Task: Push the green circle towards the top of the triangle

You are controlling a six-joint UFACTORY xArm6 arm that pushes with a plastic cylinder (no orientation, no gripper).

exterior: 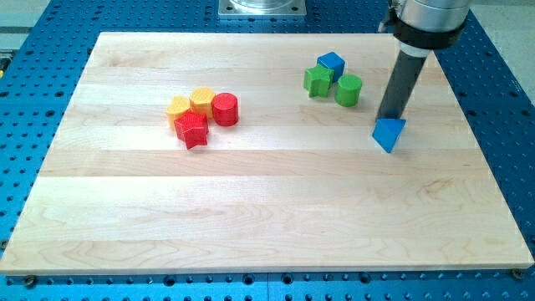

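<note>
The green circle (pixel 349 89) is a short green cylinder at the view's upper right. The blue triangle (pixel 389 134) lies to its lower right, a short gap away. My rod comes down from the view's top right and my tip (pixel 391 116) ends just above the blue triangle's top edge, touching or nearly touching it. The tip is to the right of the green circle, apart from it.
A green star-like block (pixel 318 81) and a blue cube (pixel 331 63) sit just left of the green circle. At the view's left of centre cluster a yellow block (pixel 179 107), a yellow block (pixel 202 100), a red cylinder (pixel 225 109) and a red star (pixel 191 130).
</note>
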